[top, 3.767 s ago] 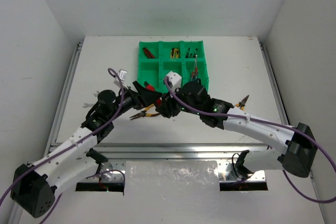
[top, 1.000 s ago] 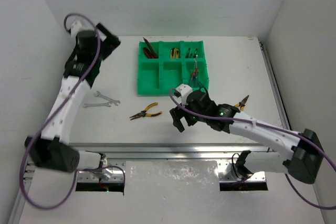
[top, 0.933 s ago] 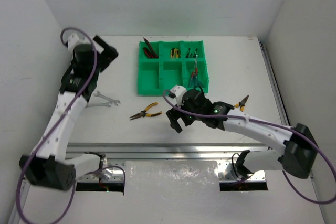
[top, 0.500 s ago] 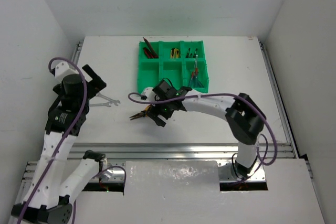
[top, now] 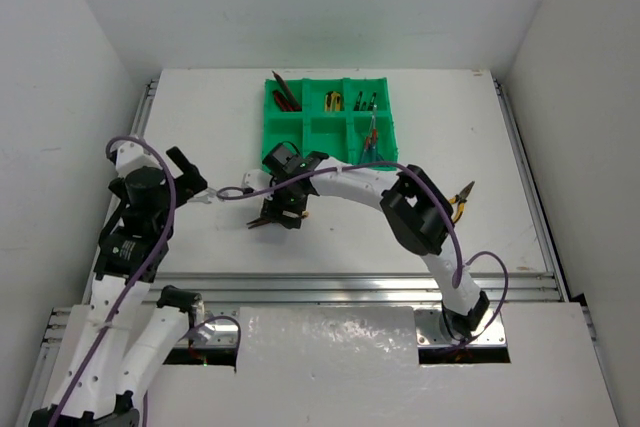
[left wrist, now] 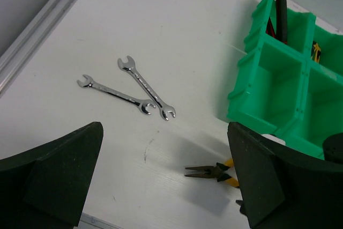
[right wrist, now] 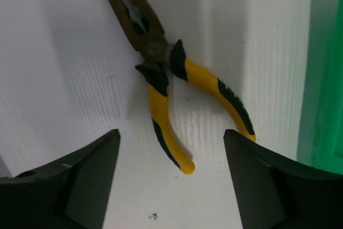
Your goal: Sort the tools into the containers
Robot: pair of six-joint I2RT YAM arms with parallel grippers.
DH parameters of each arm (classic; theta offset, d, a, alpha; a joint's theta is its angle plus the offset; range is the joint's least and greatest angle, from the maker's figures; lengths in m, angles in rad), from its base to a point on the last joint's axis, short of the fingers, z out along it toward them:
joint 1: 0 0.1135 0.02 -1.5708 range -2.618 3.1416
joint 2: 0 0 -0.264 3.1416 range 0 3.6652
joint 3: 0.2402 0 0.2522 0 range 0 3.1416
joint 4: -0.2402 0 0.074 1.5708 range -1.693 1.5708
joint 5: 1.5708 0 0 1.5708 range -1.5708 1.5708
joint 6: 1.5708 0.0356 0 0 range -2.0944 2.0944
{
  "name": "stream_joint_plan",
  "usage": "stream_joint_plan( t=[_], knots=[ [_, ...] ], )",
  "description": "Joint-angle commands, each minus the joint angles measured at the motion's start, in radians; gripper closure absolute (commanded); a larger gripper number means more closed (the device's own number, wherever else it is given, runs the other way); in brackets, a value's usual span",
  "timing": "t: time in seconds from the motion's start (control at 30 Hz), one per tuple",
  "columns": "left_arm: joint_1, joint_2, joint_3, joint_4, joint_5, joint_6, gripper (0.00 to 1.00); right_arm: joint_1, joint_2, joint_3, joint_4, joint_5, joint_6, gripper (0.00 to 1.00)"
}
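A pair of yellow-handled pliers (right wrist: 161,63) lies on the white table just in front of the green tray (right wrist: 324,79), handles spread. My right gripper (right wrist: 171,186) is open right above the handles, one finger on each side, touching nothing. In the top view it (top: 285,209) covers most of the pliers (top: 257,224). My left gripper (left wrist: 163,186) is open and empty above the table. Two silver wrenches (left wrist: 146,87) lie crossed ahead of it, and the same pliers (left wrist: 214,172) show at its right finger. In the top view the left gripper (top: 190,175) hangs over the wrenches (top: 208,198).
The green tray (top: 325,129) holds red and black tools in its far left compartment (top: 283,97), yellow-handled ones in the far middle, and screwdrivers in the right compartments. A second pair of yellow pliers (top: 462,195) lies right of the tray. A metal rail runs along the table's left edge.
The left arm has swung left from near the tray to above the wrenches. The right gripper has come down to just over the pliers. A red tool has moved from the grippers into the tray's far left compartment.
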State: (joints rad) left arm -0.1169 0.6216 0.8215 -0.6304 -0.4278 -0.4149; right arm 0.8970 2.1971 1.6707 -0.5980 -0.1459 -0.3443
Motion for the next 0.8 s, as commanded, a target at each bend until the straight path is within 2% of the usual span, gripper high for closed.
stream_joint_plan(
  t=[0.0,0.07,0.1,0.43,0.63,0.77],
  knots=[
    [-0.001,-0.005,-0.005,0.063,0.050,0.031,0.00,0.002,-0.008,0.021,-0.005,-0.027,-0.102,0.19],
    [-0.001,-0.010,-0.008,0.073,0.072,0.036,0.00,0.002,-0.019,0.001,0.026,-0.046,-0.149,0.11],
    [-0.001,-0.011,-0.010,0.077,0.078,0.039,0.00,0.002,-0.017,0.014,0.020,-0.055,-0.159,0.11],
    [-0.001,-0.010,-0.015,0.089,0.118,0.051,0.00,0.002,-0.030,0.041,0.027,-0.179,-0.237,0.11],
    [-0.001,-0.016,-0.016,0.090,0.116,0.053,0.00,0.002,0.065,0.148,-0.036,-0.231,-0.303,0.13],
    [-0.001,-0.014,-0.018,0.090,0.116,0.053,0.00,0.003,0.067,0.126,0.045,-0.265,-0.292,0.15]
  ],
)
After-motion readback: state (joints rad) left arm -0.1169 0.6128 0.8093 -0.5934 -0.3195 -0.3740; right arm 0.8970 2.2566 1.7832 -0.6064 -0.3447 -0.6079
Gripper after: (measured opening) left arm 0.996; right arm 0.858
